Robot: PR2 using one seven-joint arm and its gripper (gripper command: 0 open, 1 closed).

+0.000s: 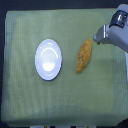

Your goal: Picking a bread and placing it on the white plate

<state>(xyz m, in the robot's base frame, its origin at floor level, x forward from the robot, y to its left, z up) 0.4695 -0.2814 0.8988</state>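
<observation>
The bread (83,55) is an elongated golden-brown loaf lying on the green cloth, tilted, right of centre in the exterior view. The white plate (48,59) is oval and glossy and sits to the exterior view's left of the bread, with a gap of cloth between them and nothing on it. My gripper (98,38) comes in from the upper right, its tip just beyond the bread's upper end. The picture is too blurred to show how its fingers stand. Nothing appears held.
A green cloth (30,100) covers the table. A dark strip (126,75) runs along the exterior view's left edge beyond the cloth. The grey arm (117,30) fills the upper right corner.
</observation>
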